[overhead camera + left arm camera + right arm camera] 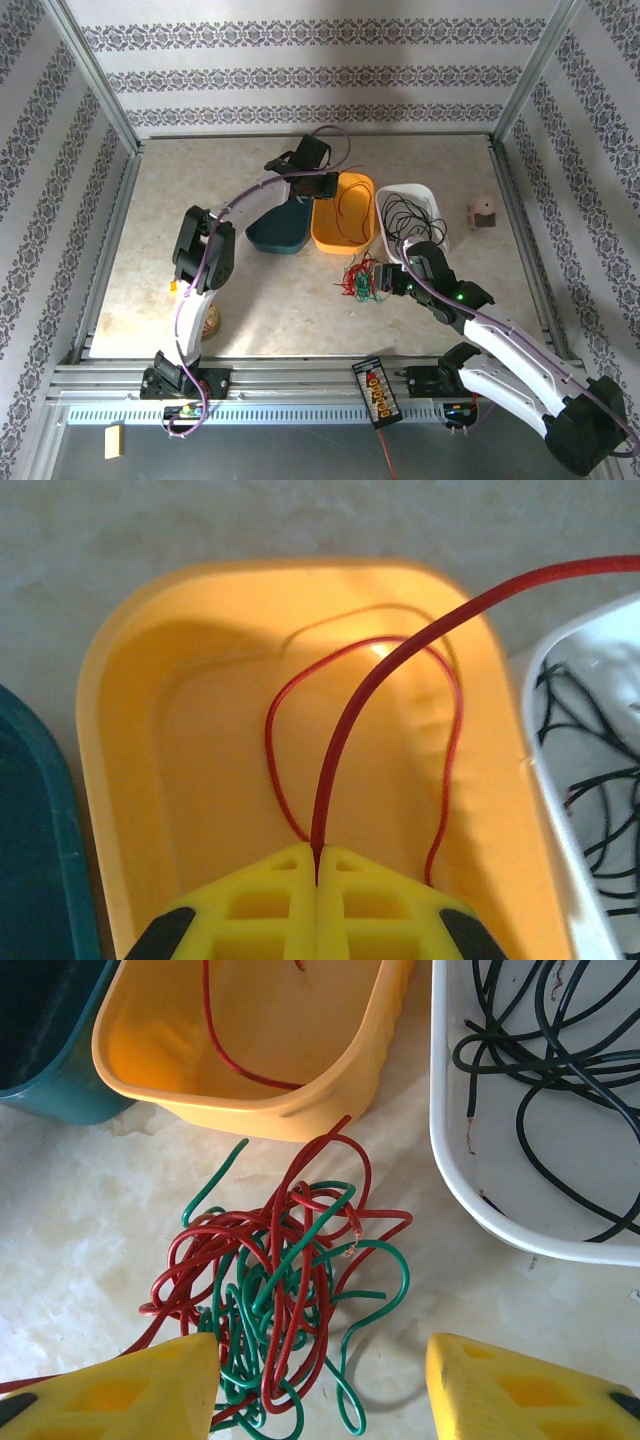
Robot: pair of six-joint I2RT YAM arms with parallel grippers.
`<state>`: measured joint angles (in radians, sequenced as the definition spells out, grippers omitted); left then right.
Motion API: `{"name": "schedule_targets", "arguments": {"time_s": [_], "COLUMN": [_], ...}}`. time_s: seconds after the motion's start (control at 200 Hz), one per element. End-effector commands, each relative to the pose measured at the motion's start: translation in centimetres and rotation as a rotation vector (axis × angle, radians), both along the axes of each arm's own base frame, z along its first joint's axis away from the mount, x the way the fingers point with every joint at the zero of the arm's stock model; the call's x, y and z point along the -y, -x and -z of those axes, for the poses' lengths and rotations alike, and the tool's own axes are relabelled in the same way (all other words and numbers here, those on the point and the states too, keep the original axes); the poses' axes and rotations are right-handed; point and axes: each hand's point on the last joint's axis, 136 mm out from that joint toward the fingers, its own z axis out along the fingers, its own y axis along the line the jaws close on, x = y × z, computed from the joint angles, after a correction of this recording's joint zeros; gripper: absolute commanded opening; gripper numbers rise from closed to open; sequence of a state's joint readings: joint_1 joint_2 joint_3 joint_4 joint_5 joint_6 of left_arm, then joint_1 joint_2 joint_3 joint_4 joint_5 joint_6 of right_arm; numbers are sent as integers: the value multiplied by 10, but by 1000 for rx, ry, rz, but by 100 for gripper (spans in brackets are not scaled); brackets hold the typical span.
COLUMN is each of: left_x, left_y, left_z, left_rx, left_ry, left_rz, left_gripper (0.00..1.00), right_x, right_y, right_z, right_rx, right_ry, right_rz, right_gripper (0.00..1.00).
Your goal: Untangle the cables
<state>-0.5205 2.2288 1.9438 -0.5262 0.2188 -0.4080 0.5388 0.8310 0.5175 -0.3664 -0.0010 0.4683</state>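
Note:
My left gripper (318, 868) (322, 186) hangs over the orange bin (170, 730) (356, 232) and is shut on a red cable (400, 660). A thinner-looking red loop (272, 730) hangs down into that bin. A tangle of red and green cables (280, 1280) (362, 279) lies on the table in front of the orange bin (300, 1050). My right gripper (320, 1360) (393, 281) is open just above the tangle's near side, its left finger over the tangle's edge. Black cables (560, 1060) (410, 214) lie in the white bin (452, 1160) (393, 190).
A teal bin (280, 237) (50, 1050) (30, 830) stands left of the orange one. A small pinkish object (484, 212) sits at the right. A connector board (377, 390) lies on the front rail. Metal frame rails edge the table.

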Motion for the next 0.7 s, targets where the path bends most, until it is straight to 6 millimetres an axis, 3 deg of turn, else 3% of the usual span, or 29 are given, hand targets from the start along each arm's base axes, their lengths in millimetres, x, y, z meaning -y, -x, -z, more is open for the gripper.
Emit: {"name": "schedule_targets", "arguments": {"time_s": [0.0,0.145,0.25,0.435,0.555,0.695], "left_x": [-11,-11,-1,35,46,42], "left_y": [19,19,14,14,43,114], "left_z": [20,13,-11,-87,-112,-96], "left_rx": [-69,-56,-2,150,150,73], "left_ry": [-153,-183,-151,-35,19,2], "left_rz": [29,30,57,149,248,455], "left_gripper": [6,49,58,72,75,77], "right_x": [-1,-1,-4,-19,-30,-31], "right_y": [-4,-4,-3,3,9,9], "right_z": [-11,-10,-12,-9,-6,4], "right_rx": [21,18,17,-11,-31,-71], "right_ry": [-8,-9,-10,5,21,35], "right_rz": [6,5,-11,-88,-154,-158], "right_gripper": [57,58,57,57,57,57]}}
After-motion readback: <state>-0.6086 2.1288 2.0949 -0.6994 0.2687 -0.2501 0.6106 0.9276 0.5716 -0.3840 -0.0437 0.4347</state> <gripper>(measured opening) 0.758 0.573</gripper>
